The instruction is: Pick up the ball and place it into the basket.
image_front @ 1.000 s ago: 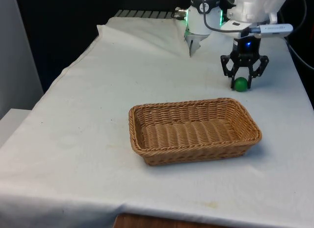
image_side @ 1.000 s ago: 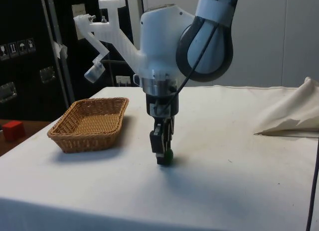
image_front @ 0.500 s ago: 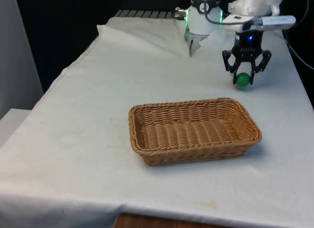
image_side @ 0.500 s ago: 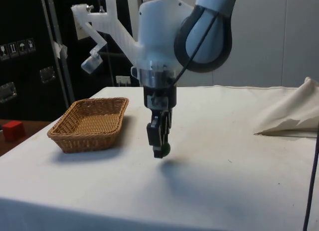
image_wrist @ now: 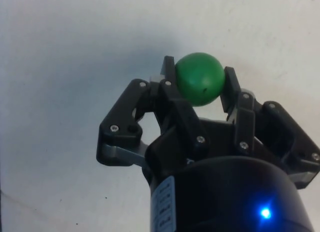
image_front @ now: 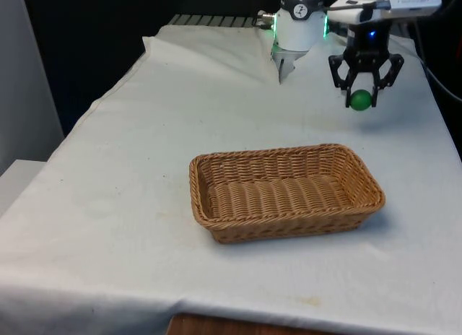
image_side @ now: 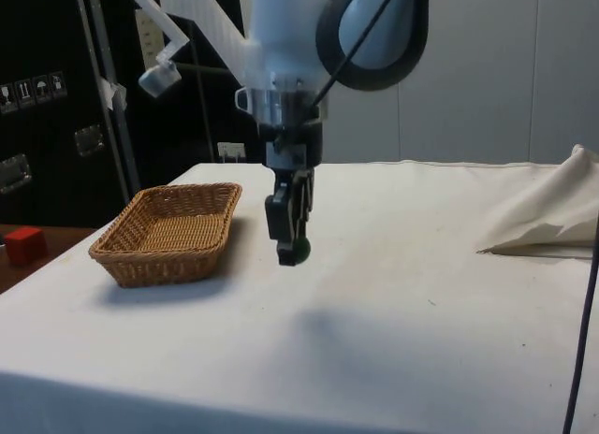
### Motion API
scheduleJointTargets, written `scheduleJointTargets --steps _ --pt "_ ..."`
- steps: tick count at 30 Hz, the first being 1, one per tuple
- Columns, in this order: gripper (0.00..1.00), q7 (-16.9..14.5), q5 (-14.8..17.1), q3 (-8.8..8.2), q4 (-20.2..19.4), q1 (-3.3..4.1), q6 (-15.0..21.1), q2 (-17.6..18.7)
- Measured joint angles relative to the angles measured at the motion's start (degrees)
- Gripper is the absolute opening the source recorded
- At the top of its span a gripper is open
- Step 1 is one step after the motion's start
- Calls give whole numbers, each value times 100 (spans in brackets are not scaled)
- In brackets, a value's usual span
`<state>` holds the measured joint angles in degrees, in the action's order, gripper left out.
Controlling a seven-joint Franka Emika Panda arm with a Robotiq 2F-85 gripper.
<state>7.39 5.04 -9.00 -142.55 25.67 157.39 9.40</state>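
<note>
1. Green ball (image_front: 360,99) sits clamped between the black fingers (image_wrist: 230,89), hanging clear above the white surface (image_front: 144,169).
2. A second ago it rested on the cloth; it has since been lifted, so the pick looks done.
3. Wicker basket (image_front: 284,191) lies well apart from the fingers, empty, awaiting the carry.
4. No readable writing or labels.

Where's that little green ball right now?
The green ball is clamped in the gripper, hanging above the cloth beyond the basket, towards the front view's right. From the side it hangs beside the basket, not over it.
</note>
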Motion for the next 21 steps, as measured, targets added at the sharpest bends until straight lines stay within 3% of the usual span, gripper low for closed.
scheduleJointTargets --steps 21 --pt "2 -498 0 -350 447 -23 -1020 -556"
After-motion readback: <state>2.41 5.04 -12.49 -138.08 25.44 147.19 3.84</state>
